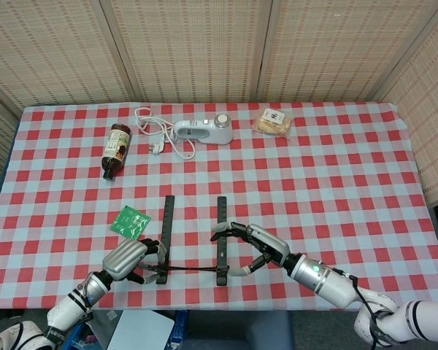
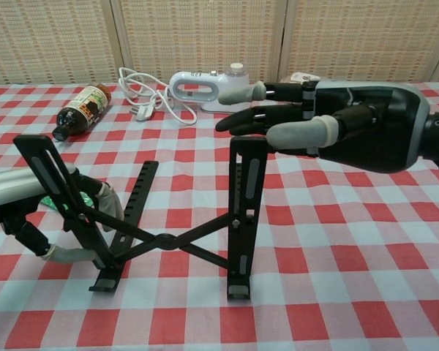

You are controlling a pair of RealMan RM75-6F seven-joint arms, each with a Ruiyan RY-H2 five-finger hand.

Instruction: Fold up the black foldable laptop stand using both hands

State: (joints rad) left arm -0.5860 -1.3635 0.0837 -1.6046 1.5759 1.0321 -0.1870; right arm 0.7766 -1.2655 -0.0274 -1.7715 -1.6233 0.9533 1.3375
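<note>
Stand (image 2: 168,238): light, rigid, scissor-hinged; left hand (image 1: 128,259) wraps its left upright, right hand (image 2: 329,131) spread, fingers touching right upright's top.

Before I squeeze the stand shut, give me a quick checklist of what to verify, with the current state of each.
1. Left hand on the left upright of the laptop stand: ok, fingers wrap around it.
2. Right hand gripping the right upright: not ok, fingers spread beside its top, not closed.
3. Stand feet flat on the tablecloth: ok.
4. Gap between the uprights free of objects: ok.
5. Green packet clear of the left rail: ok in the head view.
6. Hinge lock state: cannot tell.
</note>
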